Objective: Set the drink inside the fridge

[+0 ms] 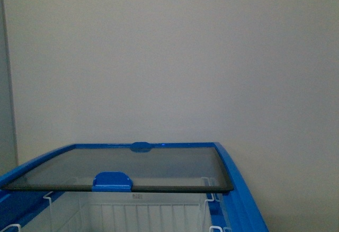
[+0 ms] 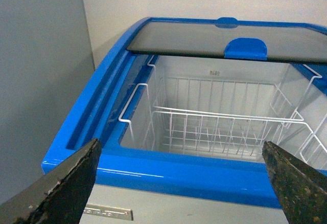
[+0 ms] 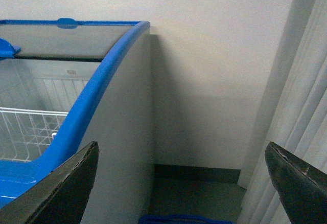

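My front camera caught only the far end of the fridge [image 1: 241, 189]; its near part ran off the bottom edge, and neither of my arms showed there. The lid [image 1: 132, 166] was faintly see-through. Below it sat a small label [image 1: 137, 195] I couldn't read. From my left wrist, only the tips of my left fingers [image 2: 61, 188] entered the frame, and the inside showed through the wire baskets. From my right wrist, a blue thing [image 3: 184, 219] was cut by the edge (I couldn't tell what it was), and a curtain [image 3: 301, 132] ran off the side.
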Robot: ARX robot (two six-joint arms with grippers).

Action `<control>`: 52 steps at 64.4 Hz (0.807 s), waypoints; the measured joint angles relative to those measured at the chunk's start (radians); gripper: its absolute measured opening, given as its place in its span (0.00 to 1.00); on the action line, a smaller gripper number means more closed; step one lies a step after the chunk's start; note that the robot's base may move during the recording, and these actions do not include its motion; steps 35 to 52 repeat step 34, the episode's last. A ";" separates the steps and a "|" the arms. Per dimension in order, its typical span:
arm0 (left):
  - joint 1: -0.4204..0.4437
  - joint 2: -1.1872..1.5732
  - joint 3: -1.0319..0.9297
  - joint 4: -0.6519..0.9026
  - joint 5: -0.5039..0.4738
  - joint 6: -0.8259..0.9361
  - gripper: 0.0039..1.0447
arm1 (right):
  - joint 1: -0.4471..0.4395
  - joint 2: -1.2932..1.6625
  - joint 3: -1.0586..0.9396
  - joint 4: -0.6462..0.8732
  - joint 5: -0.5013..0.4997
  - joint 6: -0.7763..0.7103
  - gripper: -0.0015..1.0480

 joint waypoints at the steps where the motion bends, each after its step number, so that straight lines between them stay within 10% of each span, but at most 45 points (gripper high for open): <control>1: 0.000 0.000 0.000 0.000 0.000 0.000 0.92 | 0.000 0.000 0.000 0.000 0.000 0.000 0.93; 52: 0.000 0.000 0.000 0.000 0.000 0.000 0.92 | 0.000 0.000 0.000 0.000 0.000 0.000 0.93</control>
